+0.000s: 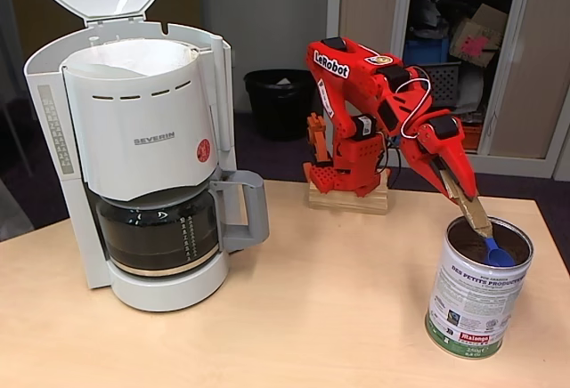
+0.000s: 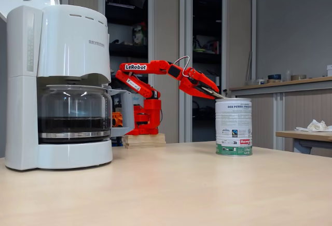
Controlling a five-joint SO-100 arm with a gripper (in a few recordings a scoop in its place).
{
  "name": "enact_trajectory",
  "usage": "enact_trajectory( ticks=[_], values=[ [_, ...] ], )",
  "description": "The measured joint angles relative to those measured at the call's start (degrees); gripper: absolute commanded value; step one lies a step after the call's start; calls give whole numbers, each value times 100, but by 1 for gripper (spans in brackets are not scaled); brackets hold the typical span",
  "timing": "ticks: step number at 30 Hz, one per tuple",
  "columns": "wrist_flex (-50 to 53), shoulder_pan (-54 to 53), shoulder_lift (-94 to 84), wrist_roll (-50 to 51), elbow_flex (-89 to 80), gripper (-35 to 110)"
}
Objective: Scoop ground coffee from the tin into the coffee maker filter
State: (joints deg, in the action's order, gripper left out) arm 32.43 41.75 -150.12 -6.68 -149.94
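The tin (image 1: 478,297) stands open at the right of the table, white-labelled with a green base band; it also appears right of centre in a fixed view as the tin (image 2: 233,127). The red arm reaches down over it, and my gripper (image 1: 478,219) is shut on the handle of a small blue scoop (image 1: 497,252) whose bowl is inside the tin's mouth. Dark ground coffee (image 1: 468,239) shows inside the tin. At the left, the white SEVERIN machine (image 1: 147,139) has its lid up, and the white paper filter (image 1: 134,55) lines its top basket.
A glass carafe (image 1: 160,228) with dark liquid sits in the machine. The arm's base stands on a wooden block (image 1: 349,197) at the table's back edge. A black bin (image 1: 280,101) is on the floor behind. Bare tabletop lies between machine and tin.
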Motion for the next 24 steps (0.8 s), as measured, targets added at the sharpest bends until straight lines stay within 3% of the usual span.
enact_trajectory(
  ticks=[14,24],
  values=[
    [1934,-694,756,-2628,1802,0],
    [2742,-940,1626,-4430,2619,0]
  ],
)
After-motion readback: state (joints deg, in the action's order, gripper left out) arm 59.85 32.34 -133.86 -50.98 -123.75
